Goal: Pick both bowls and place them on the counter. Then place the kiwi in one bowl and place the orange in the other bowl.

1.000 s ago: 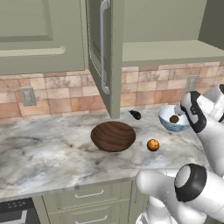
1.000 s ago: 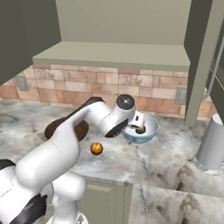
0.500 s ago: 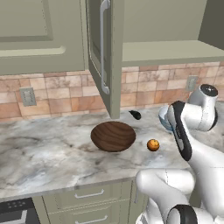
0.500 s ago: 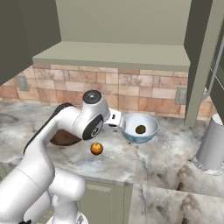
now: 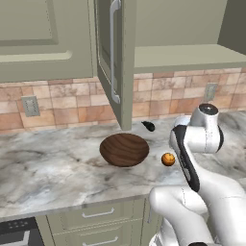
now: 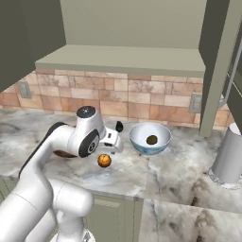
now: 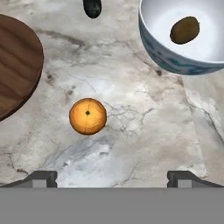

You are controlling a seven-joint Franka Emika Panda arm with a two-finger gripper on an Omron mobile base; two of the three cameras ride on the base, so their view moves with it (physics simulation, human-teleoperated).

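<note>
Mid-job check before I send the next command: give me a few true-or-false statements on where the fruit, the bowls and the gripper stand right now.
1. The kiwi lies inside the white bowl with blue pattern. True.
2. The orange sits in the dark brown wooden bowl. False: it rests on the marble counter, between the two bowls.
3. The gripper is open and holds nothing. True.
4. The wooden bowl is upside down on the counter. False: it stands upright.
5. The small black pointed thing lies in the white bowl. False: it lies on the counter.

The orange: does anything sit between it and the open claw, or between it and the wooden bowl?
Nothing visible does. The orange lies alone on bare counter ahead of the open claw, and only marble separates it from the wooden bowl.
</note>
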